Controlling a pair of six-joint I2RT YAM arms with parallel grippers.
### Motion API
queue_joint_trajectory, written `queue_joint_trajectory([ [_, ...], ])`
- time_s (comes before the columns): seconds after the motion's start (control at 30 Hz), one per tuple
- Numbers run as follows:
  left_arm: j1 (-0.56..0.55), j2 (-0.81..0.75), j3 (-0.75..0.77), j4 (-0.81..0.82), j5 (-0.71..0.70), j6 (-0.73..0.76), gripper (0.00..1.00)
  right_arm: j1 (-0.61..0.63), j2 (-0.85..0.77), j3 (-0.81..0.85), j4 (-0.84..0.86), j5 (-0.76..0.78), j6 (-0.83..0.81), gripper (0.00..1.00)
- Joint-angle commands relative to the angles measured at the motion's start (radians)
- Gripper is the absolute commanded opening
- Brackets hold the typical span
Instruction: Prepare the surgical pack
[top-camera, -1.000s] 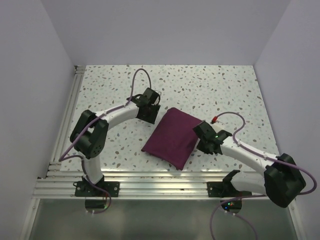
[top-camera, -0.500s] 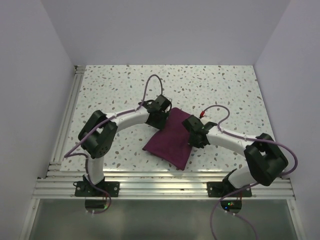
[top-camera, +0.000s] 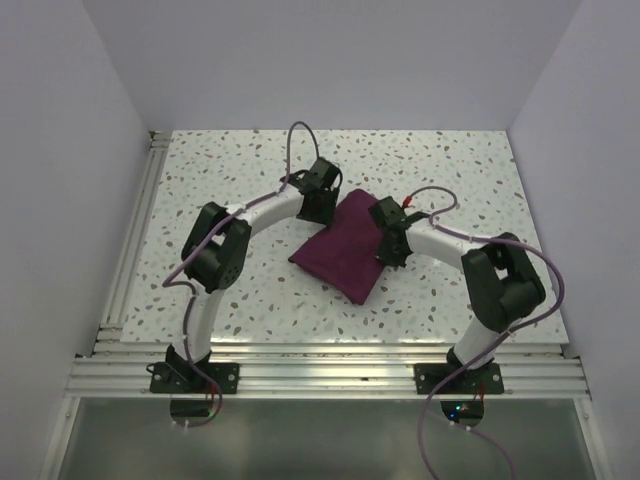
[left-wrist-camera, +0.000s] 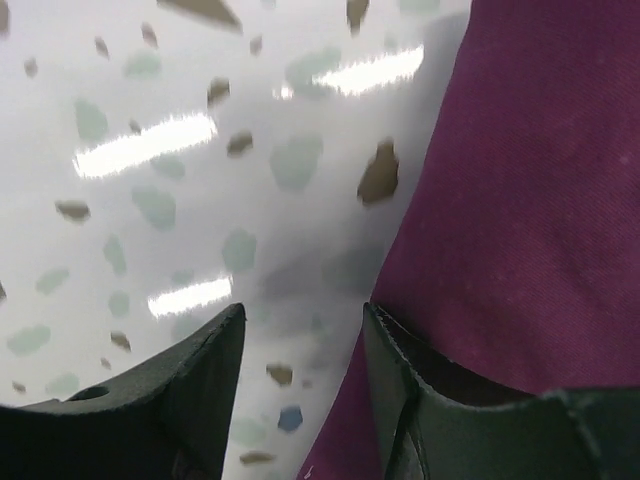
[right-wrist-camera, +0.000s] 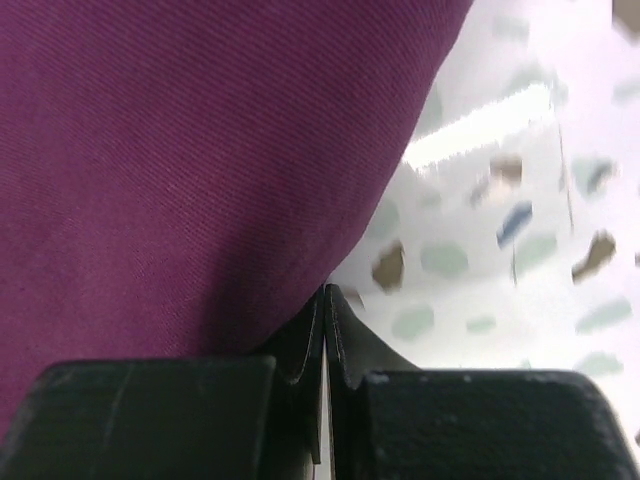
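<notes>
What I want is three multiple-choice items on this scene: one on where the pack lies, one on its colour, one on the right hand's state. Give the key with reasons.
1. The surgical pack lies:
A) on a steel tray
B) on the speckled table, between the left hand and the right hand
C) hanging off the table's near edge

2. Its colour is:
A) green
B) white
C) plum-maroon

3. The right hand is:
A) shut
B) spread wide
C) clamped on a tool

Key:
1 B, the top view shows it flat on the table with a hand at each side.
2 C, every view shows maroon cloth.
3 A, the right wrist view shows its jaws meeting.
</notes>
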Motion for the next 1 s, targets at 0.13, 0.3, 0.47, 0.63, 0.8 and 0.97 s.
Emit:
queue_joint_trajectory([
  [0.13, 0.032, 0.16, 0.281, -0.041, -0.008, 0.004, 0.57, -0.062, 0.066, 0.154, 0.09, 0.0, -0.06, 0.02],
  [0.3, 0.086, 0.008, 0.062, 0.023, -0.066, 0.019, 0.63, -0.062, -0.059, 0.044, 0.07, 0.036, -0.03, 0.1],
  [0.47, 0.123, -0.081, -0.035, -0.001, -0.073, 0.059, 0.65, -0.06, -0.158, -0.053, 0.031, 0.022, 0.012, 0.09],
  [0.63, 0.129, -0.136, -0.087, -0.02, -0.031, 0.091, 0.62, -0.019, -0.258, -0.128, 0.008, 0.026, 0.043, 0.07],
  [0.8, 0.129, -0.197, -0.194, -0.015, -0.021, 0.096, 0.61, 0.006, -0.255, -0.162, -0.013, 0.002, 0.055, 0.04],
  [0.97, 0.107, -0.207, -0.26, 0.016, 0.03, 0.084, 0.59, 0.062, -0.214, -0.159, 0.043, -0.016, 0.098, 0.04],
])
